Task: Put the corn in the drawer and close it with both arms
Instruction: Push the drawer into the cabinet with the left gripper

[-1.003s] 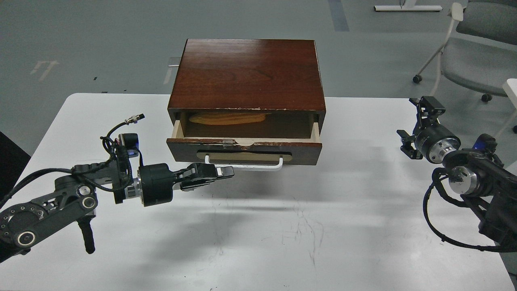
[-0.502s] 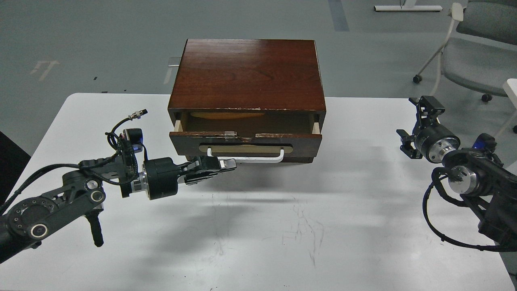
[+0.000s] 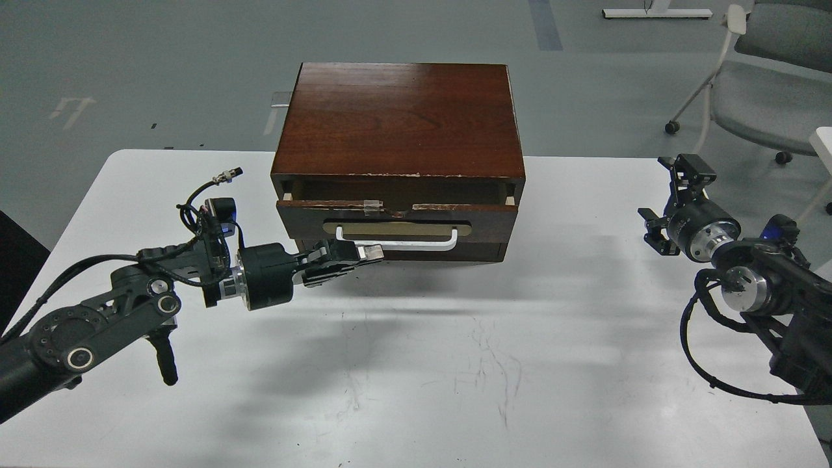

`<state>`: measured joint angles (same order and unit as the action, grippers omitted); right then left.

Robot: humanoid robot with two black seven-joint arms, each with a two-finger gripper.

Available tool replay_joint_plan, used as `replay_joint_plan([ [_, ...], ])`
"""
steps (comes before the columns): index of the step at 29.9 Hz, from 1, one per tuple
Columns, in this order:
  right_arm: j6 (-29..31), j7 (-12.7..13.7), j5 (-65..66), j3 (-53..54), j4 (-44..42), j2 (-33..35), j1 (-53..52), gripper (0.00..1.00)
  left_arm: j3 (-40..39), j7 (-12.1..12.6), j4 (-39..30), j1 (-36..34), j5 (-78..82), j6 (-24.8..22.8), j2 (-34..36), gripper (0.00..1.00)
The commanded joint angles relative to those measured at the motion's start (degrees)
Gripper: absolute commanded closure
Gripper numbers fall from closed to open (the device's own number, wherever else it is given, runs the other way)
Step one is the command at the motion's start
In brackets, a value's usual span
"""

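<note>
White table (image 3: pixel 416 390), drawer (image 3: pixel 396 224) ajar; left gripper (image 3: pixel 364 255) closed, right gripper (image 3: pixel 676 195) open.

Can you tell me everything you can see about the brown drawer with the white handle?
The drawer is dark brown wood with a white bar handle on a tan plate. Its top front edge is chipped, with a bit of clear tape. It sits in a wooden cabinet on the white table and is almost shut: only a thin dark gap shows, with pale side walls at the ends. Nothing inside can be seen. The left gripper is at the handle's left end, seemingly touching it.
</note>
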<state>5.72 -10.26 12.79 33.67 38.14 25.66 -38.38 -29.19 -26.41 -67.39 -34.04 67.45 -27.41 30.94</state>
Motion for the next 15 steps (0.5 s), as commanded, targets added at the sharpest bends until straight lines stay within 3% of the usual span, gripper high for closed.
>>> replay_joint_plan([
  [1, -0.01, -0.02, -0.05, -0.01, 0.0, 0.0, 0.05, 0.0, 0.01, -0.04, 1.82, -0.68, -0.04, 0.08, -0.88, 0.88],
  [15, -0.01, -0.02, 0.04, -0.01, 0.0, 0.0, 0.05, 0.0, 0.01, -0.13, 5.34, -2.61, -0.13, 0.08, -3.34, 0.86],
])
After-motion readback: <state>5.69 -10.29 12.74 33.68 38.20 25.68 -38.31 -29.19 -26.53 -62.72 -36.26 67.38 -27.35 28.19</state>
